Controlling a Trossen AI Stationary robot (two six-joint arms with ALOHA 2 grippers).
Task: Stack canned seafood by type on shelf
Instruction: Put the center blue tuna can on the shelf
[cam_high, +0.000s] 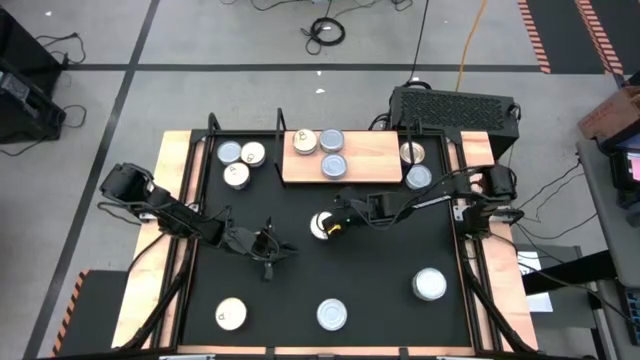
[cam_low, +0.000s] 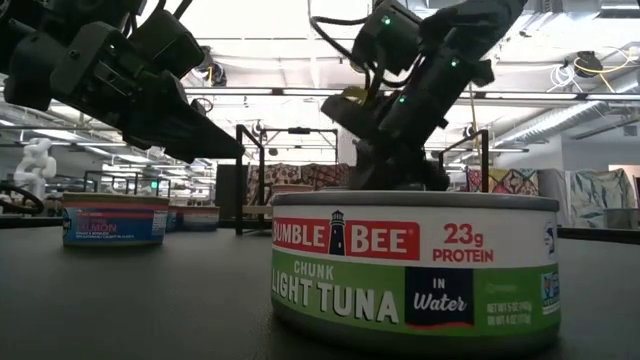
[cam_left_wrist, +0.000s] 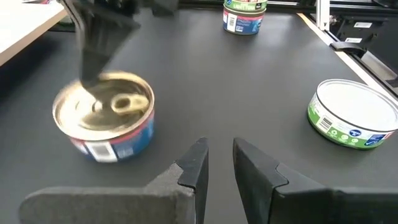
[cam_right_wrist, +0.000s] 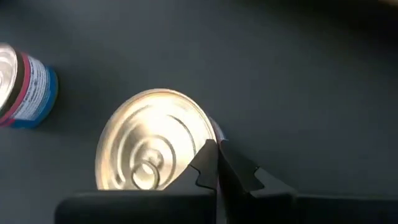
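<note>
Gold-topped tin (cam_high: 322, 225) sits mid-worktop, near the shelf (cam_high: 367, 162). Right gripper (cam_high: 335, 224) over its rim, jaws fully shut, gripping nothing. Left gripper (cam_high: 268, 245) waits nearby, jaws slightly apart, empty. Tin looks rigid, smooth, slippery; best grasped across the side wall.

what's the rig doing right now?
Sorting seafood tins onto the wooden shelf, where three tins already sit. The right end effector is at mid-table over a gold-topped tin; its fingers are shut beside the tin's rim, not around it, so nothing is gripped. The left end effector hangs nearby, slightly open and empty. Other tins are scattered: three left of the shelf, two to its right, three along the near edge, including the Bumble Bee tuna tin.
</note>
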